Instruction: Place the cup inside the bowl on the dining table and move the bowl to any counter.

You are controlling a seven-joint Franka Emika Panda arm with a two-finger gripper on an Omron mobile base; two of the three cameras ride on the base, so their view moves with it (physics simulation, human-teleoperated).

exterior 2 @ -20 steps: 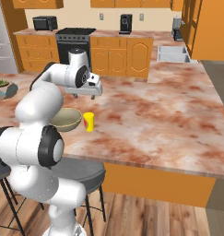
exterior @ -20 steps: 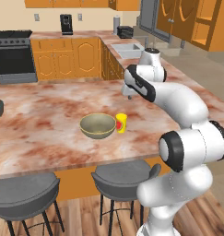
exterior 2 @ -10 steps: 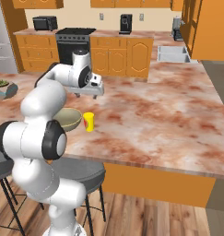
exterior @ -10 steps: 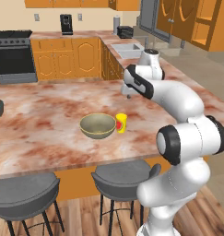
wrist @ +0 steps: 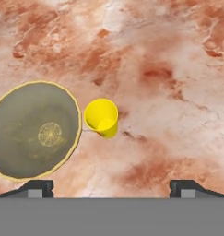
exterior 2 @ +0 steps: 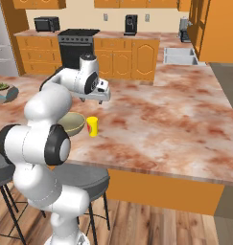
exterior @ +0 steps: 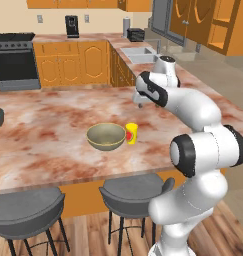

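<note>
Nearest the base in the left base view: two round grey bar stools tucked at the near edge of the large reddish-brown and cream marble dining table with orange sides, about six o'clock from the bowl.

On that slab, the round olive-tan bowl with a paler rim, upright and holding nothing. Just beside it at three o'clock, the small yellow cylindrical cup with a red mark on its side, upright, very near the rim; touching or not, cannot tell. Same pair in the right base view: bowl partly behind the white arm, cup at its three o'clock. In the hand view, seen from above: bowl at lower left, cup just off its rim at three o'clock, mouth open and clear.

Beyond and above the cup, at roughly one o'clock in the left base view, the two-finger gripper hanging over bare marble, well apart from both objects. Jaws spread as wide as they go, the two dark fingertips far apart at the bottom of the hand view, nothing between them.

At the far left table edge, a small potted plant in a grey dish.

Farthest back: the narrow marble counter over orange wooden cabinets, a black stove, a dark coffee machine, and a pale sink.
</note>
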